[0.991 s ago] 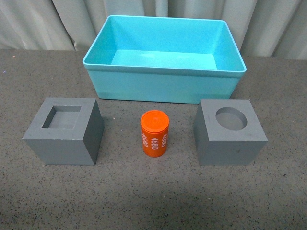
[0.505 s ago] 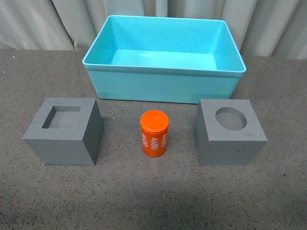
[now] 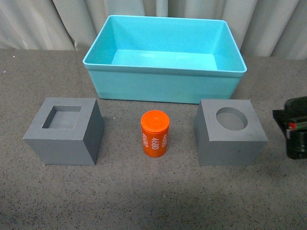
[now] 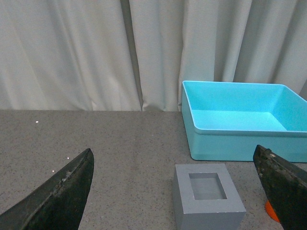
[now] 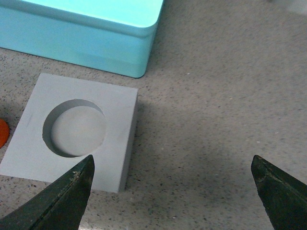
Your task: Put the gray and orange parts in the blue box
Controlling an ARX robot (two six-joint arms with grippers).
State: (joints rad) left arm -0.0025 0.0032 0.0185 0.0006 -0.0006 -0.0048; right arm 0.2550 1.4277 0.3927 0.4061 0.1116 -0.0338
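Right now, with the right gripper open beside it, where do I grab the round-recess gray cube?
Probably from above: shift the right gripper over the round-recess gray cube and close on one wall, with one finger in the recess and the other outside. It sits upright, clear of the orange cylinder and blue box.

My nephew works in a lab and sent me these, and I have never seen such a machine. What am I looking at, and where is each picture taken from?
It is a robot with two arms, each ending in a two-fingered gripper. The front view comes from a camera on its body, looking ahead over a gray table. On the table stands a blue box with nothing showing inside. In front of it are a gray cube with a square recess, an orange cylinder and a gray cube with a round recess. The dark shape at the right edge is the right arm. The other two pictures come from cameras on the wrists, and the dark wedges there are the fingers. The left gripper and right gripper are both open and hold nothing.
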